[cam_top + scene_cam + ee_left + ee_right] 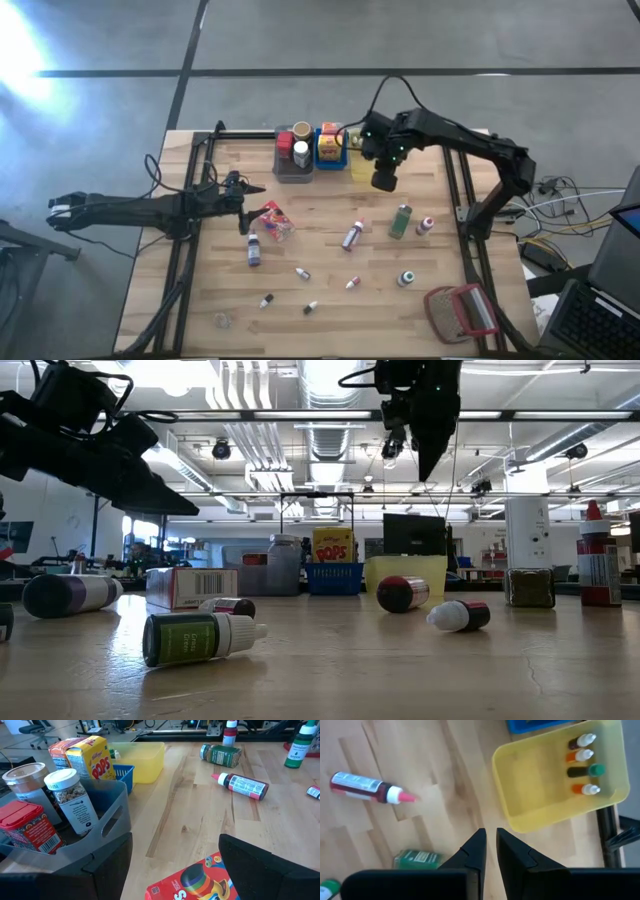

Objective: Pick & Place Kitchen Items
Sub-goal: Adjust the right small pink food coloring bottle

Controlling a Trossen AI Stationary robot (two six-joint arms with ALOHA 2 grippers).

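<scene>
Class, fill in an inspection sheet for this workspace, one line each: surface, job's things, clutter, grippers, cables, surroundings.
Surface: wooden table, light planks.
Job's things: four small dropper bottles in the yellow bin; jars in the grey bin; POPS box in the blue bin; red-capped bottle, green jar, red packet and small bottles loose on the table.
Clutter: red-framed mesh object at the table's corner.
Grippers: left gripper open beside the red packet; right gripper shut, empty, raised beside the yellow bin.
Cables: bundle off the right edge.
Surroundings: workshop, screens, ceiling lights.

Two matte black jointed arms, black cables looped along them, green lights on the right wrist.
</scene>
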